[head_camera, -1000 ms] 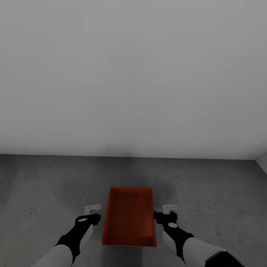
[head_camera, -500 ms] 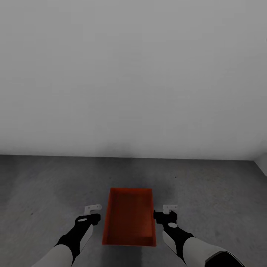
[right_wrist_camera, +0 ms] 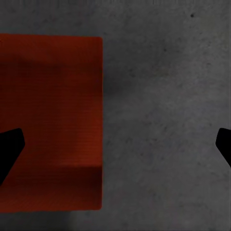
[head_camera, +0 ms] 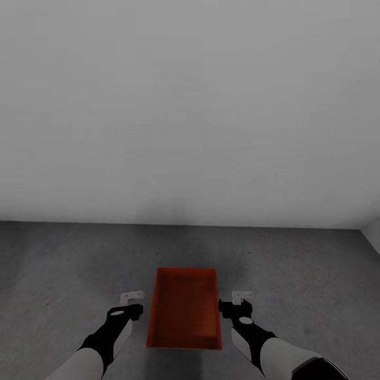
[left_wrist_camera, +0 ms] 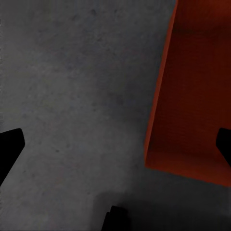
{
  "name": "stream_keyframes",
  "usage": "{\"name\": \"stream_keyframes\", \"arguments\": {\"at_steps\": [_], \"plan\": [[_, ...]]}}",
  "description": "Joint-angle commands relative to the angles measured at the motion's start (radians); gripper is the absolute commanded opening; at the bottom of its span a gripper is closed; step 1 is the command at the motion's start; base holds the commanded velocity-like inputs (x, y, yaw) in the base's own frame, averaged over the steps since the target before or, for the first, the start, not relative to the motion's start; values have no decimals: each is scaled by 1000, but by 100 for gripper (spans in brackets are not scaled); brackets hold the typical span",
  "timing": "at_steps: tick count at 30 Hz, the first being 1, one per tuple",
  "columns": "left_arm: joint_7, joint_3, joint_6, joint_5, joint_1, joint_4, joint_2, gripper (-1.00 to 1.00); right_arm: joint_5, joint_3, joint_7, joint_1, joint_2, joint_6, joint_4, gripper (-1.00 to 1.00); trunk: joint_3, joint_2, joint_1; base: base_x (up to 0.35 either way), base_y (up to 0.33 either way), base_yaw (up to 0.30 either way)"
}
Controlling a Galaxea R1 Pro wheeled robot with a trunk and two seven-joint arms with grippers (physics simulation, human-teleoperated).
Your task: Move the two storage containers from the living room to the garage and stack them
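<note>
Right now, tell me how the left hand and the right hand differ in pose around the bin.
The left hand sits off the container's left wall with a floor gap between; the right hand sits nearer its right wall. The left wrist angles inward, and so does the right wrist. Both are open, level with the bin's middle, holding nothing.

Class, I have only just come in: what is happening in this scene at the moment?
A two-armed robot stands facing a plain white wall in a room with a dark grey floor. An orange-red storage container sits on that floor straight in front of it, open side up and apparently empty. The left gripper and right gripper hang open on either side of the container, neither holding it. So one container is set down; a second one for stacking is not there yet.
</note>
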Motion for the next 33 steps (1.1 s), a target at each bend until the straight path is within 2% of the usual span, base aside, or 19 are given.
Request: {"name": "stream_keyframes", "arguments": {"at_steps": [1,7,19,33], "plan": [[1,5,5,0,0,-2,-1,100,-10,9,-3,-1,0,-4,1,100,2,7,-4,0,0,0],[1,5,5,0,0,-2,-1,100,-10,9,-3,-1,0,-4,1,100,21,49,-27,0,0,0],[8,4,4,-2,0,-11,-1,100,-10,9,-3,-1,0,-5,1,100,21,49,-27,-9,0,0],[7,4,6,1,0,-5,-1,100,-10,8,-3,-1,0,-5,1,100,21,49,-27,-303,0,0]]}}
